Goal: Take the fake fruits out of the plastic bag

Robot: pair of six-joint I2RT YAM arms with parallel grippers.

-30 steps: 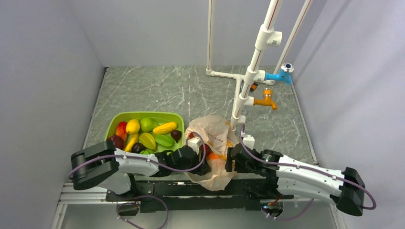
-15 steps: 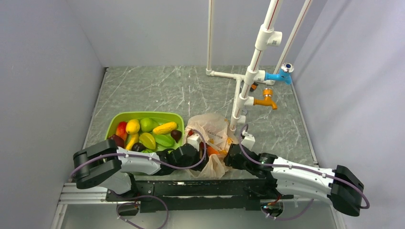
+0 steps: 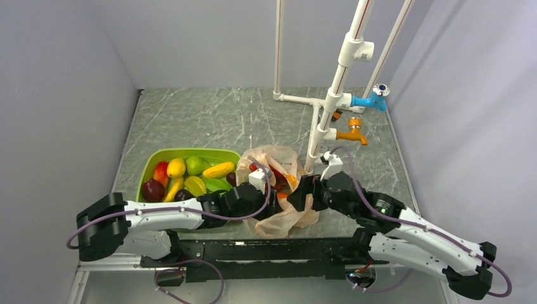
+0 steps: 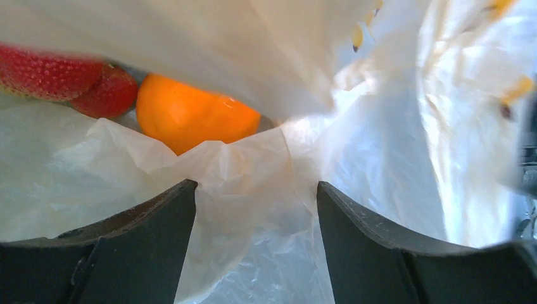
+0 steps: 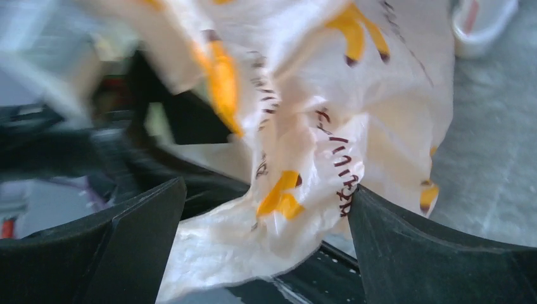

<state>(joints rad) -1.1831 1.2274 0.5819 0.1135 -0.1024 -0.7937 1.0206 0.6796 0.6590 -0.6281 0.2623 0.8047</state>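
Finds the plastic bag (image 3: 288,174) slumped at the near edge of the bench (image 3: 209,120), between the green tub (image 3: 149,168) and the foot of the white pipe frame (image 3: 315,136). Finds 2 arms pressed up to it, 1 from each side.

Reads the left gripper (image 4: 256,215) as released: jaws apart, loose film bulging into the gap, nothing clamped. Reads the right gripper (image 5: 266,234) as released too: jaws wide, a printed fold of bag hanging between them, not pinched.

Spots 2 of the fake fruits inside the bag, just past the left gripper: a round orange (image 4: 190,117) touching some red pitted fruits (image 4: 63,79), both partly under film. Cannot tell about any others deeper in.

Risks, as a judgement only:
- Closing the left gripper here would likely catch only film, with a sheet of it between jaws and orange.
- Pulling on trapped film could drag the whole bag off the near edge, or tear such thin plastic.
- Nudging the glossy orange could send it rolling deeper.
- With neither side of the mouth held, likely collapse of the opening over the fruit.
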